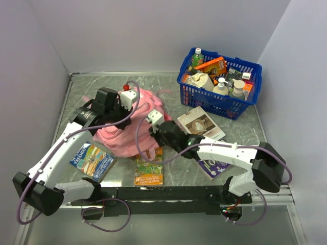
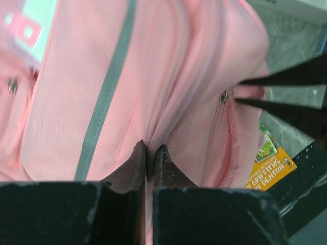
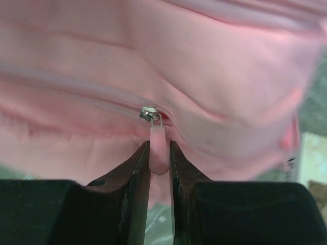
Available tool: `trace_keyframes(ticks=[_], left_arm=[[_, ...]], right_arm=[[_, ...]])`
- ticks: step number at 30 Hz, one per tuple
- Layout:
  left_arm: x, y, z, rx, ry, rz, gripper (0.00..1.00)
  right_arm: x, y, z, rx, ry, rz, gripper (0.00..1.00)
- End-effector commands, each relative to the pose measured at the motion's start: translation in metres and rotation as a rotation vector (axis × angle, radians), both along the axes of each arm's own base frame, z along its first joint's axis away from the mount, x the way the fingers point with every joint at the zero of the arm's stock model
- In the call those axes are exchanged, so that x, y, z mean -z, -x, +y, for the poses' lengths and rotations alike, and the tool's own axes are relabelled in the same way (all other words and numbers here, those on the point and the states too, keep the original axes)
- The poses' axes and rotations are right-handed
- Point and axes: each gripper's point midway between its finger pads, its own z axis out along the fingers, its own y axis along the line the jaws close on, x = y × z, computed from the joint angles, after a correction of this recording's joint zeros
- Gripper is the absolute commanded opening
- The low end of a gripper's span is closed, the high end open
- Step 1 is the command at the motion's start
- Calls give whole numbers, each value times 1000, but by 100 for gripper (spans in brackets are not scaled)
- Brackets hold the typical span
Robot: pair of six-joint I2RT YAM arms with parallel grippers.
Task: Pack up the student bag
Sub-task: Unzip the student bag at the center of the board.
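Note:
The student bag [image 1: 134, 133], a soft pink backpack, lies at the middle of the table. My left gripper [image 1: 132, 106] is at its upper left side. In the left wrist view the gripper [image 2: 150, 148] is shut on a fold of the bag's pink fabric [image 2: 168, 76]. My right gripper [image 1: 152, 127] is at the bag's right side. In the right wrist view it [image 3: 159, 145] is shut on the pink zipper pull [image 3: 159, 150] that hangs from the metal slider [image 3: 149, 114]. The right fingers [image 2: 286, 79] also show in the left wrist view.
A blue plastic basket [image 1: 190, 81] full of bottles and boxes stands at the back right. A blue book [image 1: 92, 159] lies left of the bag, an orange book [image 1: 149, 172] in front of it, and two more books [image 1: 201, 122] [image 1: 214, 166] to the right.

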Motion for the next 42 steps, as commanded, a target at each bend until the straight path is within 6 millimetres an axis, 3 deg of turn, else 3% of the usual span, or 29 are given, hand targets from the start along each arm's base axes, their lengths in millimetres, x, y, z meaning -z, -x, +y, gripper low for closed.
trace_keyframes(ticks=[1,4,8,11,17,23,32,36,38,42], left_arm=[[-75,-8,-8,-25,165,-184,1],[-69,-3,-27,40,191,-116,1],[-54,2,-59,132,216,-61,1],[-36,-6,-76,160,204,-9,1],[2,-35,-101,134,239,40,1],[15,-48,-118,112,317,46,1],[10,-48,-141,133,400,152,1],[-12,-43,-145,151,452,142,1],[-20,-40,-145,157,466,141,1],[-31,-32,-143,172,480,142,1]], right_arm=[[-22,-49,-16,57,26,-67,0],[-22,-57,-27,79,53,-85,0],[-16,-51,-41,97,51,-79,0],[-7,-40,-49,90,42,-59,0],[-8,-14,-48,52,-4,-13,0],[-2,11,-46,12,-16,55,0],[24,39,-9,-71,8,137,0],[25,43,11,-90,-2,146,0],[27,41,14,-76,29,155,0],[34,29,-3,-3,58,133,0]])
